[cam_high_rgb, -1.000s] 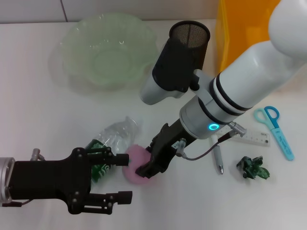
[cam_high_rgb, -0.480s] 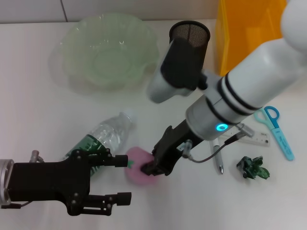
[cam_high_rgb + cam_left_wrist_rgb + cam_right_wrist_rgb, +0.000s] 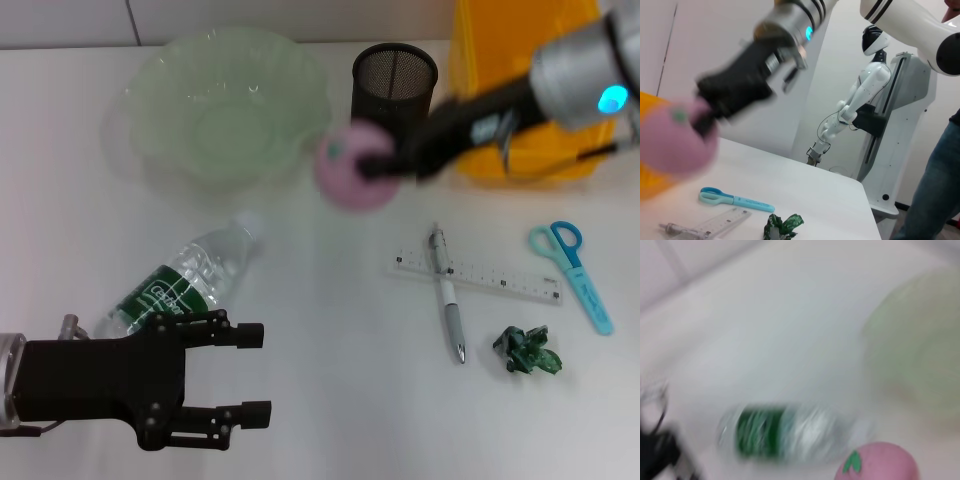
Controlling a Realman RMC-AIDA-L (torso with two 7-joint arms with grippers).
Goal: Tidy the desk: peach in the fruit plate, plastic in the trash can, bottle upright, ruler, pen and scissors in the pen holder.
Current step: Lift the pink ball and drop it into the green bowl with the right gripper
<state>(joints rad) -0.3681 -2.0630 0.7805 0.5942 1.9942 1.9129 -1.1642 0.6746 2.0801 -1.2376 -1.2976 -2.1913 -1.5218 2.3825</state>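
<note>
The white desk (image 3: 330,330) carries a green plate (image 3: 225,110) far left, a black mesh holder (image 3: 394,80) and an orange bin (image 3: 520,90) far right. A bottle (image 3: 185,280) lies near left. To the right lie a ruler (image 3: 478,275) crossed by a pen (image 3: 447,295), scissors (image 3: 575,270) and a green wrapper (image 3: 525,350).

You've got a pink peach (image 3: 352,172) with a small green leaf mark, pinched by the black right gripper (image 3: 392,163) on a silver-grey arm with a cyan light. The fruit plate (image 3: 226,107) is pale translucent green, the pen holder (image 3: 394,82) black mesh, the trash can (image 3: 520,60) bright orange. The bottle (image 3: 180,283) is clear with a green label, the scissors (image 3: 574,268) light blue, the ruler (image 3: 478,275) clear with black ticks, the plastic (image 3: 526,350) dark green, and the surface (image 3: 330,340) white.
</note>
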